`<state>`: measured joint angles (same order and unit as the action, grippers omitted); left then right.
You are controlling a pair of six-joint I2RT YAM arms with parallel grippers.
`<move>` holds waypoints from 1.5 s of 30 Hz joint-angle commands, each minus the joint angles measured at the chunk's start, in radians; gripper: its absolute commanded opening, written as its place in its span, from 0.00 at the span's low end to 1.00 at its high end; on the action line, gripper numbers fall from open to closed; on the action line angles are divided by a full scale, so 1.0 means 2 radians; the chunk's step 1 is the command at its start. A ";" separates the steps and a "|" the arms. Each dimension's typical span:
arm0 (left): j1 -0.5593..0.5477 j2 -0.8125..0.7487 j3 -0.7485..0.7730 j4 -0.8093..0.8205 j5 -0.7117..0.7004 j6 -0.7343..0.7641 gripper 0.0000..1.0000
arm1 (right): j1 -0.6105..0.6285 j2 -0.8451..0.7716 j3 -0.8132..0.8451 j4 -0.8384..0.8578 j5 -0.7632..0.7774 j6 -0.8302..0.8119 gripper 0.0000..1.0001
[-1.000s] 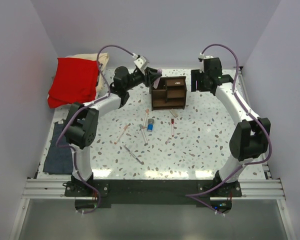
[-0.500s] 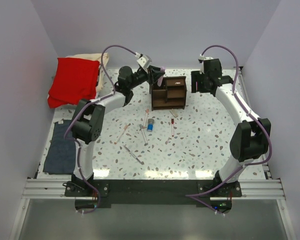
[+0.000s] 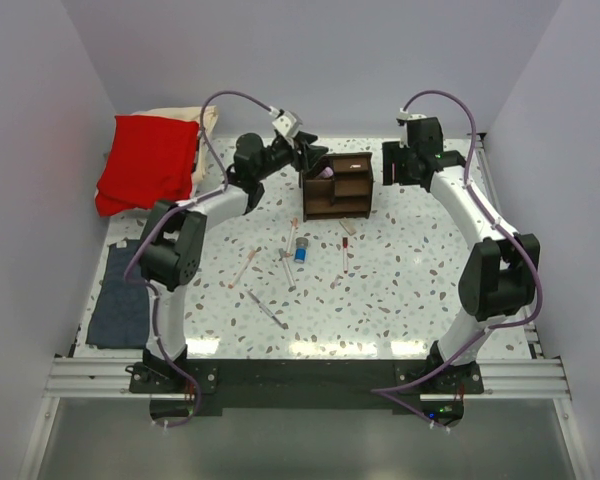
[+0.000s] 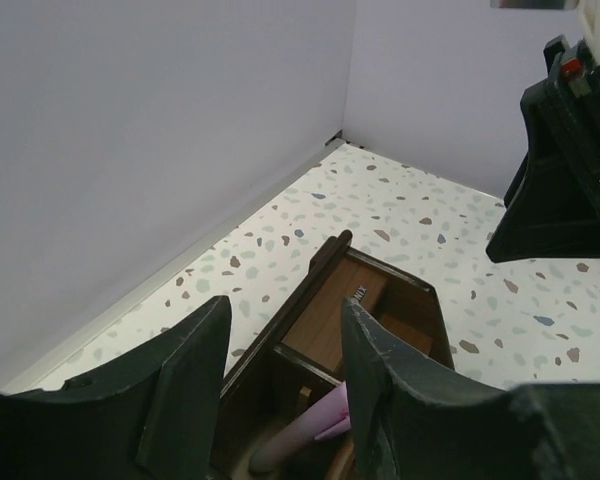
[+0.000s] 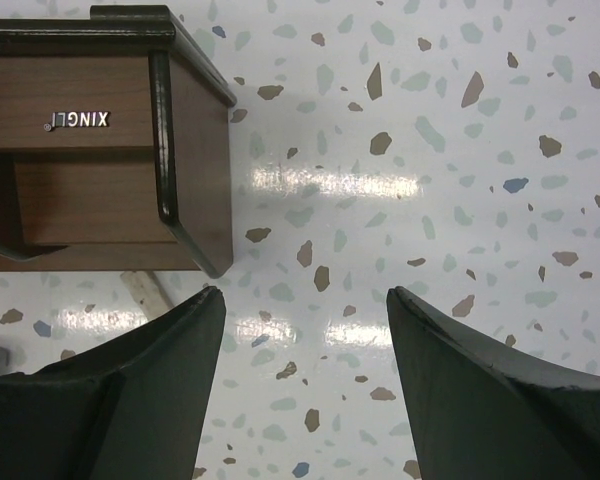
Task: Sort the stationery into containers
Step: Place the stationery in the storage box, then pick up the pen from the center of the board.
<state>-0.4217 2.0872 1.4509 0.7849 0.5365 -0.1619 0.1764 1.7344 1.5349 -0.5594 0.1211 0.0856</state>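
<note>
The dark brown wooden organizer [image 3: 338,186] stands at the back middle of the table. My left gripper [image 3: 313,155] hovers open just above its left end. In the left wrist view my gripper [image 4: 285,345] is open over the organizer [image 4: 365,300], and a pink pen [image 4: 315,428] lies in the compartment below, touching neither finger. My right gripper [image 3: 391,165] is open and empty to the right of the organizer [image 5: 100,150], over bare table [image 5: 305,330]. On the table lie several thin pens [image 3: 243,268], a blue-and-white cylinder [image 3: 300,251] and a small reddish piece [image 3: 348,228].
A red cloth [image 3: 148,160] lies at the back left on a cream cloth. A folded blue-grey cloth [image 3: 120,300] lies at the left edge. Walls close in the back and both sides.
The pink pen, held at my left gripper's tip earlier, now sits in the organizer's left compartment. The left gripper shifted slightly toward the organizer. The right arm barely moved.
</note>
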 commanded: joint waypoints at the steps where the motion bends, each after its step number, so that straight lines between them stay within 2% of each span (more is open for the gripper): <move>1: 0.011 -0.104 -0.012 -0.004 -0.026 0.029 0.54 | -0.002 -0.007 0.004 0.020 0.006 0.002 0.70; 4: 0.020 -0.176 -0.031 -0.102 -0.045 0.066 0.57 | -0.002 -0.009 -0.004 0.020 0.002 0.002 0.70; 5: 0.023 -0.210 -0.041 -0.182 -0.055 0.102 0.60 | -0.002 -0.010 -0.007 0.022 0.002 0.001 0.70; 7: 0.024 -0.237 -0.054 -0.274 -0.050 0.147 0.61 | -0.002 -0.012 -0.015 0.024 -0.006 0.001 0.70; 8: 0.026 -0.256 -0.064 -0.372 -0.056 0.184 0.59 | -0.002 -0.013 -0.016 0.024 -0.011 0.001 0.70; 13: 0.039 -0.271 -0.087 -0.653 -0.076 0.178 0.54 | -0.001 -0.007 -0.013 0.024 -0.023 0.006 0.69; 16: 0.038 -0.253 -0.103 -0.724 -0.109 0.173 0.53 | -0.001 -0.001 -0.007 0.024 -0.031 0.010 0.69; 20: 0.033 -0.241 -0.139 -0.718 -0.174 0.160 0.52 | -0.002 0.008 -0.004 0.023 -0.043 0.013 0.69; 26: 0.031 -0.236 -0.169 -0.700 -0.208 0.145 0.50 | -0.001 0.007 -0.004 0.017 -0.050 0.012 0.70; 33: 0.029 -0.205 -0.188 -0.697 -0.215 0.144 0.50 | -0.001 0.004 -0.014 0.019 -0.056 0.019 0.70; 45: 0.023 -0.143 -0.162 -0.681 -0.208 0.142 0.48 | -0.002 0.001 -0.022 0.017 -0.052 0.015 0.70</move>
<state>-0.3634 1.7634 1.0828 -0.6067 0.1184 0.1402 0.1764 1.7535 1.5002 -0.5453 0.0303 0.1112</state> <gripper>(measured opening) 0.484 0.700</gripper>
